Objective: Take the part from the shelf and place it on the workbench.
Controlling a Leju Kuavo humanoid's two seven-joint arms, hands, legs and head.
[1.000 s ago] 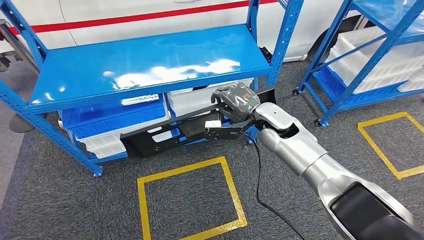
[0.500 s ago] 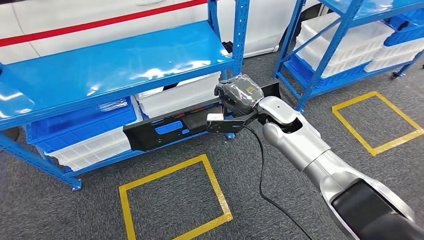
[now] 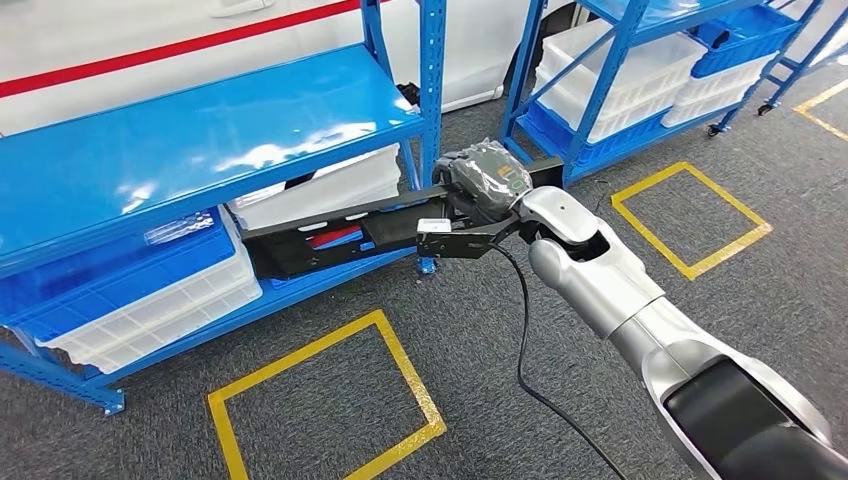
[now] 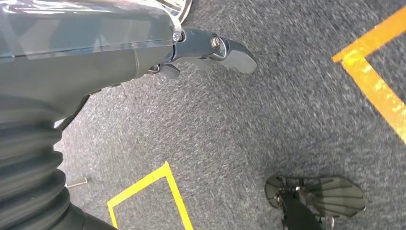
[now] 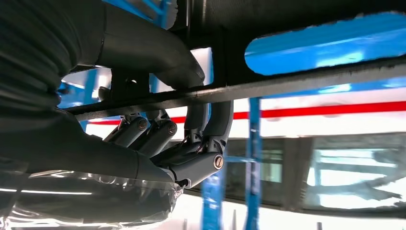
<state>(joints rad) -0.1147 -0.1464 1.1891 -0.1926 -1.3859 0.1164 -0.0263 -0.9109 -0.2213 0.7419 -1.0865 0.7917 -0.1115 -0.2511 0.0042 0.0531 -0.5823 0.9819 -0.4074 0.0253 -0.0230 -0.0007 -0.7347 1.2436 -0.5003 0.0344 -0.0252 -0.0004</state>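
Right hand: you are seeing the right hand [image 3: 478, 195] gripping the long black part [image 3: 330, 235]; in the right wrist view its fingers [image 5: 191, 143] are wrapping around the part's [image 5: 287, 52] thin edge, thumb on the other side.
Part: it is hanging level in the air off the right hand, stretching out toward the robot's left in front of the lower level of the blue shelf [image 3: 200, 130], off every surface.
Left hand: the left hand [image 4: 206, 52] is hanging over the grey carpet [image 4: 268, 124] with nothing in it; you cannot tell from this angle how far its fingers are curling.
Shelf: a white bin [image 3: 330, 185] and a blue bin [image 3: 120, 270] stacked on a white one are sitting on the lower level behind the part.
Floor: yellow tape squares [image 3: 320, 400] are lying on the carpet just in front of the shelf, and a black cable [image 3: 520, 340] is trailing down from the right wrist.
Second rack: another blue rack [image 3: 620, 70] with white bins is standing to the right.
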